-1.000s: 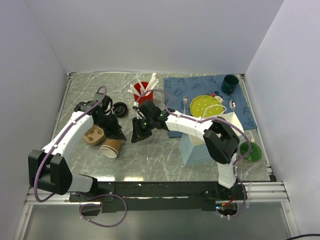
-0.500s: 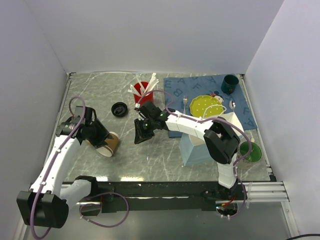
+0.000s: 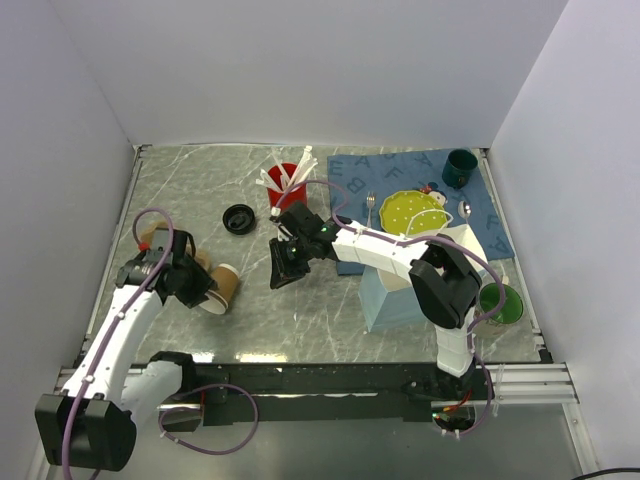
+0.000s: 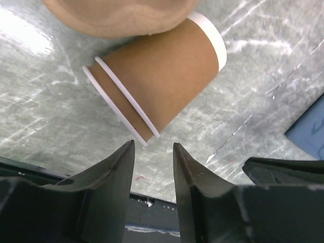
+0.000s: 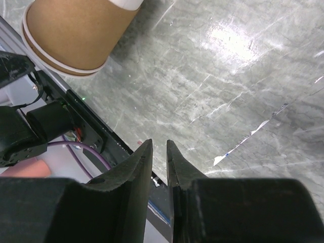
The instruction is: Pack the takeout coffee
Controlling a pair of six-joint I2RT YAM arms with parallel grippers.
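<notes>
The takeout coffee, a lidless brown paper cup (image 3: 222, 288) (image 4: 162, 83), lies on its side at the left of the table, and a round black lid (image 3: 239, 218) lies apart behind it. My left gripper (image 3: 200, 285) (image 4: 153, 144) is open and holds nothing, its tips just short of the cup's rim. A tan pulp carrier (image 3: 155, 240) (image 4: 121, 15) rests against the cup's far side. My right gripper (image 3: 281, 278) (image 5: 158, 142) hovers right of the cup (image 5: 76, 30), jaws a narrow gap apart and empty.
A red cup of white utensils (image 3: 284, 182) stands at the back. To the right a blue placemat (image 3: 485, 225) carries a yellow-green plate (image 3: 412, 210), a teal cup (image 3: 460, 167), a fork and a spoon. A pale blue box (image 3: 385, 295) and a green bowl (image 3: 500, 303) sit near right.
My left arm has swung back to the left and its gripper has opened. The pulp carrier now lies further left beside the cup. The right arm has barely moved.
</notes>
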